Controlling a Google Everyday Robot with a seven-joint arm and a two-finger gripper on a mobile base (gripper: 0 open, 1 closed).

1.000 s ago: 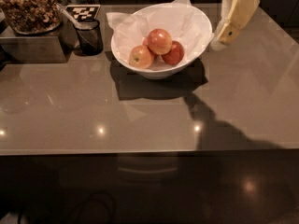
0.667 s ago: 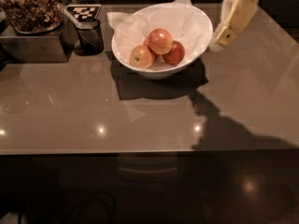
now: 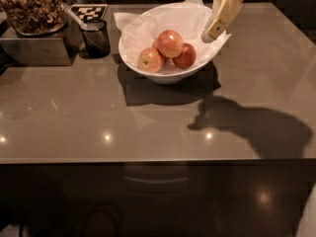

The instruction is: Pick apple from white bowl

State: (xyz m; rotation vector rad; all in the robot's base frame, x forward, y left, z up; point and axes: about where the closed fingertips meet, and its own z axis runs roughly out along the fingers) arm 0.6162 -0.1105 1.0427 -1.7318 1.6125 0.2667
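In the camera view, the cream, tapered gripper (image 3: 210, 34) is held above the right rim of the deep, round, paper-lined white bowl (image 3: 167, 77); its state cannot be told. The glossy, orange-red apple (image 3: 170, 43) is seen to the gripper's lower left, inside the bowl.

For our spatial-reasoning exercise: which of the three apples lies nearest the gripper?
The deep-red apple, rightmost in the white bowl; the gripper hangs above the bowl's right rim.

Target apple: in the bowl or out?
In. The apple sits with the darker apple and smaller apple inside the white bowl; the gripper hovers at its rim, apart from the apple.
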